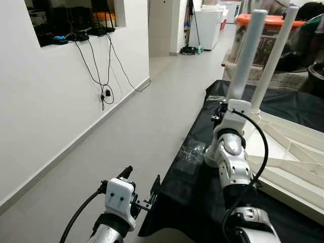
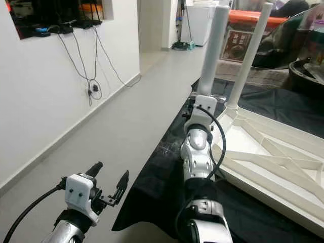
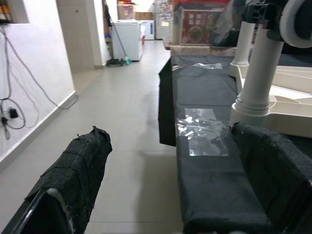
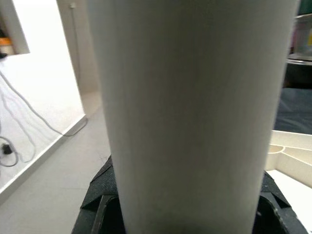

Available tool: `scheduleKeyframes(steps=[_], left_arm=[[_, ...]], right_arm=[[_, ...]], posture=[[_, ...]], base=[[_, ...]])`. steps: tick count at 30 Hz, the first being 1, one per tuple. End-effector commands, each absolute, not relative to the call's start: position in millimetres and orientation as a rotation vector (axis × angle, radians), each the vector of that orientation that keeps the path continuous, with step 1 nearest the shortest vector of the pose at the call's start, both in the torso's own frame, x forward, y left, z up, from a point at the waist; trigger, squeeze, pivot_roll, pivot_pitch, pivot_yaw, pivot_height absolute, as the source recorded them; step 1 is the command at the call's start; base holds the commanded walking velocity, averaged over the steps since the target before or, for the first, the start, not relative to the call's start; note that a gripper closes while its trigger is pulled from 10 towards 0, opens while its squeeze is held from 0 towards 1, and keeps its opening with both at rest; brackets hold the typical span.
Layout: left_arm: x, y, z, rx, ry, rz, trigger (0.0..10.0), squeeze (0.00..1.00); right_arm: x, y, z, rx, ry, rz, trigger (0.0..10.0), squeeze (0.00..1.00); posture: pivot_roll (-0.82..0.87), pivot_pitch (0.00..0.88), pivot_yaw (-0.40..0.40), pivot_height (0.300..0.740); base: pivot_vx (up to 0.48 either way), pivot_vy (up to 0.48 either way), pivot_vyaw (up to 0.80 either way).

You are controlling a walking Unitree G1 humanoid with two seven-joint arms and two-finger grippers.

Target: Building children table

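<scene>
Grey tiled hallway floor point(image 1: 152, 116) runs at ten o'clock of a black cloth-covered surface point(image 2: 167, 192), where the upturned white plastic children's tabletop point(image 2: 263, 152) lies at three o'clock. The right gripper point(image 2: 201, 109) has its jaws clamped on the near white cylindrical table leg point(image 2: 215, 45), standing upright in its corner socket; a skewed push could jam or tip it. The left gripper point(image 2: 109, 185), jaws wide, hangs idle at seven o'clock.

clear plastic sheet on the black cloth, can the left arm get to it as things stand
Probably yes. The left gripper hangs open beside the black cloth, and the plastic sheet lies near that edge with nothing on it. The right gripper, on the near table leg, sits further in.
</scene>
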State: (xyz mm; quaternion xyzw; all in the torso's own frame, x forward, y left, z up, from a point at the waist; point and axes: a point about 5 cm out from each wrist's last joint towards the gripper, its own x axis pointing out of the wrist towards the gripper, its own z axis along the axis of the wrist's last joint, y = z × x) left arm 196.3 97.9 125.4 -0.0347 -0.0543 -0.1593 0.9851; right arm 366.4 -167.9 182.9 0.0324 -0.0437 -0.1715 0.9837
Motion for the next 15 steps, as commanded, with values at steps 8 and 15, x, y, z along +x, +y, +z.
scheduleKeyframes(steps=[8, 15], left_arm=[[196, 95, 122, -0.067, -0.094, -0.33, 10.0, 0.0], [196, 96, 121, -0.066, -0.092, -0.334, 10.0, 0.0]], right_arm=[[365, -135, 171, 0.161, -0.128, -0.115, 10.0, 1.0], [369, -119, 172, 0.281, -0.078, 0.221, 10.0, 0.0]], posture=[[0.05, 0.0, 0.012, 0.74], [0.05, 0.0, 0.009, 0.74]], base=[[0.0, 0.0, 0.0], [0.0, 0.0, 0.0]])
